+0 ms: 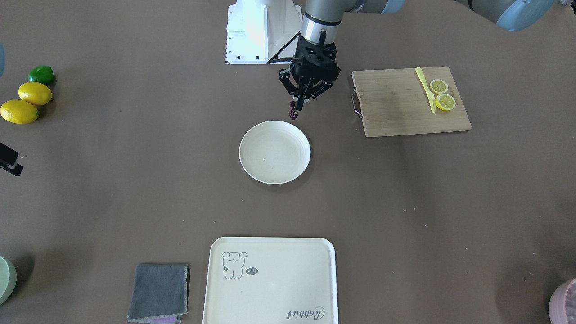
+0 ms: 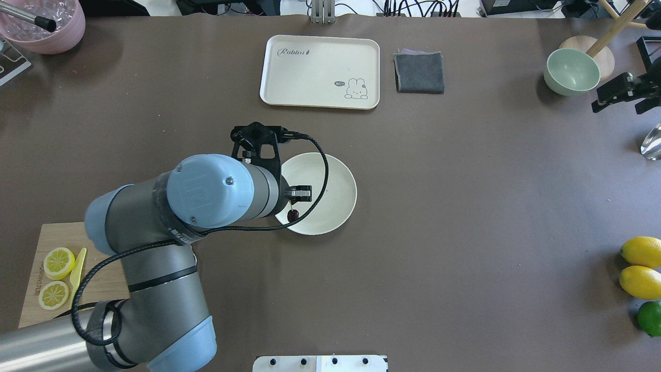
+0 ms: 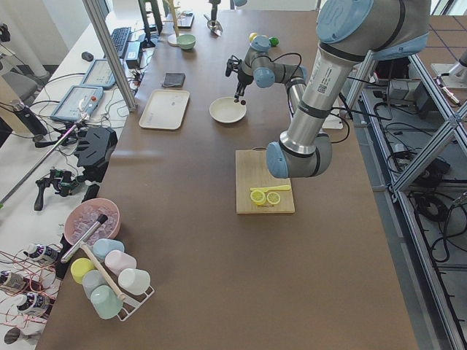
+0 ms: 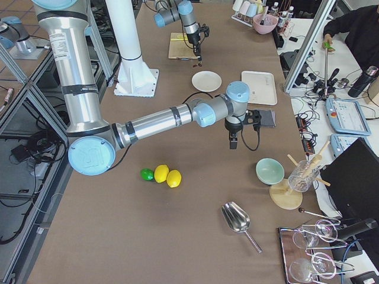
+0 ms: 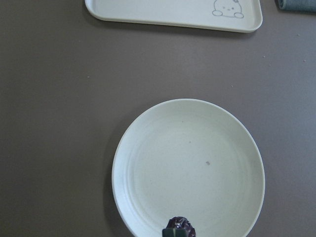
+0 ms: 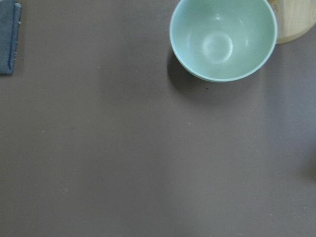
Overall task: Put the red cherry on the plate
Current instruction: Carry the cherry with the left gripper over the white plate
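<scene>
The red cherry [image 1: 293, 110], a tiny dark maroon pair, hangs from my left gripper [image 1: 299, 99], which is shut on its stem. In the overhead view the red cherry [image 2: 293, 214] sits above the near rim of the round cream plate [image 2: 335, 178]. The left wrist view shows the red cherry [image 5: 180, 228] at the bottom edge, over the plate's rim [image 5: 148, 138]. My right gripper [image 4: 232, 144] hovers far off near the green bowl; I cannot tell whether it is open or shut.
A wooden cutting board [image 1: 396, 103] holds two lemon slices [image 1: 442, 94] and a yellow knife [image 1: 425, 89]. A cream tray [image 1: 279, 288], a grey cloth [image 1: 159, 291], two lemons [image 1: 27, 102], a lime [image 1: 41, 74] and a green bowl [image 2: 572, 71] lie around.
</scene>
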